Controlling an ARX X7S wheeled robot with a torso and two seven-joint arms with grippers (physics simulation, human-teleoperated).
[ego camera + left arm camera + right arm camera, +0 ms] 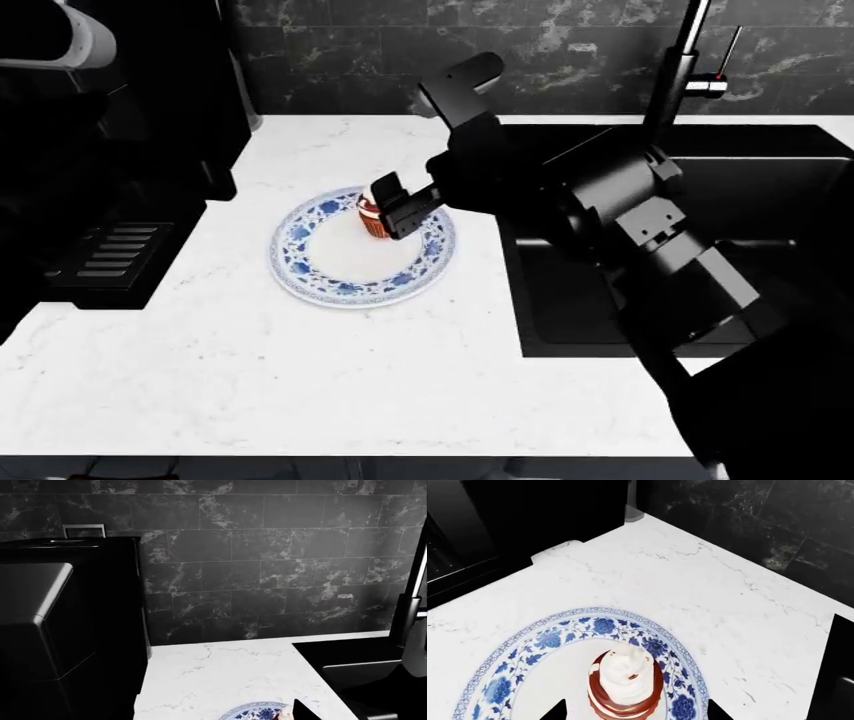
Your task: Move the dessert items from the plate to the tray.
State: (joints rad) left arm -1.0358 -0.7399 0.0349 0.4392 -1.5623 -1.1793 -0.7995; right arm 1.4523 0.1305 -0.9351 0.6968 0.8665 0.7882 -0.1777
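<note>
Between the right gripper's (391,211) fingers on the plate (320,268) stands the cupcake (370,213).

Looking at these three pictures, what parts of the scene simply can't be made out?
- Tray: in no view.
- Speckled sweet: not seen on the plate; the right gripper may hide it.
- Cupcake: base cut off by the right wrist view's edge, so the grip is unclear.
- Left gripper: all but the fingertips cut off by the left wrist view's bottom edge.
- Sink: mostly covered by the right arm in the head view.
</note>
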